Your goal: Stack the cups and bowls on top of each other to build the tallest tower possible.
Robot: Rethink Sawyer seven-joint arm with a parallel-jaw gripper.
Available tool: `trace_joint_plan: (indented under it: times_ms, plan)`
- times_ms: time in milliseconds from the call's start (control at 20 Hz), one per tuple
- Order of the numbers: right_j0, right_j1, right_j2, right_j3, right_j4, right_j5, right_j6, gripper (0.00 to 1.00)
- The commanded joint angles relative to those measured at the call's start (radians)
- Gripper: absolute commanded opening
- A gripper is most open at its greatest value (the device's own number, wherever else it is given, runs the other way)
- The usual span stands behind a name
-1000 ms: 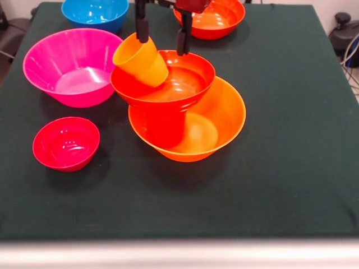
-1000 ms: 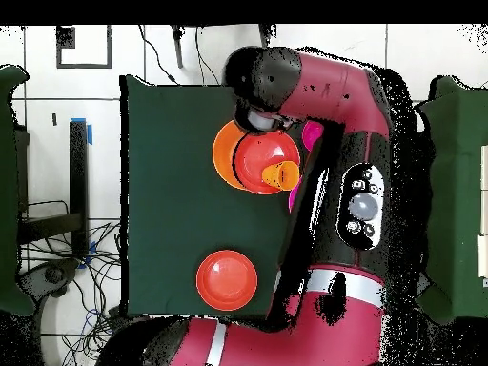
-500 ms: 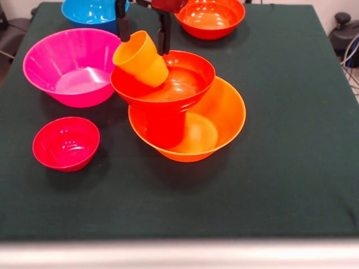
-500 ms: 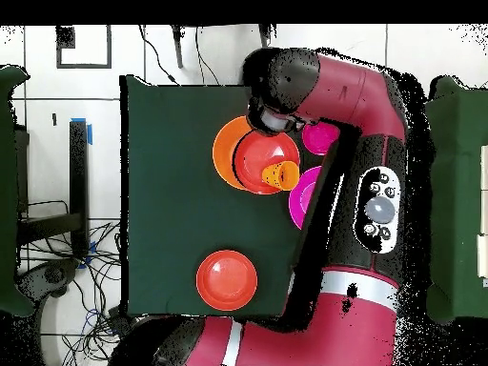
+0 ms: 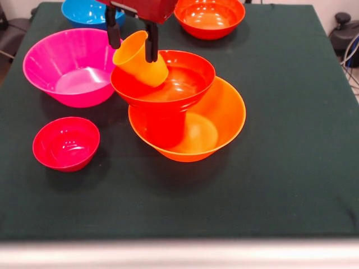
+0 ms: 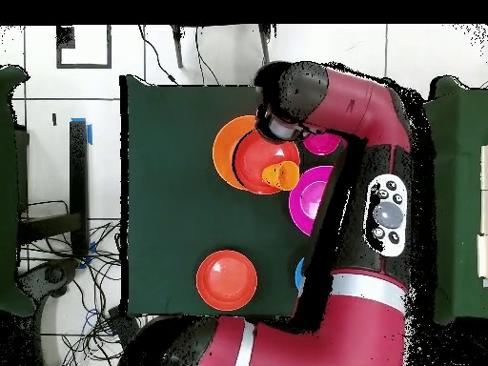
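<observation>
While tilted, cup (image 5: 140,59) beyond open tool (image 5: 132,37)

Dark green cloth-covered table (image 5: 291,168), pale strip along its near edge in front view. Overhead: white tiled floor (image 6: 57,95) around it. Black cables (image 6: 71,262) tangled on floor off one long table edge. Blue tape patch (image 6: 89,131) near a table corner. Black square outline (image 6: 81,48) marked on tiles beyond that corner.

The tower (image 5: 185,120): wide orange bowl (image 5: 216,126), red-orange cup upside down inside, red-orange bowl (image 5: 168,78) on it, orange cup (image 5: 139,59) tilted on that bowl's rim. Pink bowl (image 5: 70,64) lies beside the tower.
</observation>
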State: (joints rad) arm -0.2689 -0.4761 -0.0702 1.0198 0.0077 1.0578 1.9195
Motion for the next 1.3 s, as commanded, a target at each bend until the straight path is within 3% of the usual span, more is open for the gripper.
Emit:
trace_joint_plan:
  times_ms: [50, 600, 1300]
  plan:
    - [-0.013, 0.022, 0.090, 0.174, -0.033, -0.084, -0.048, 1.00]
    - [-0.006, -0.014, 0.080, 0.243, -0.037, -0.095, -0.039, 1.00]
    - [-0.012, -0.006, 0.085, 0.273, -0.049, -0.145, -0.036, 1.00]
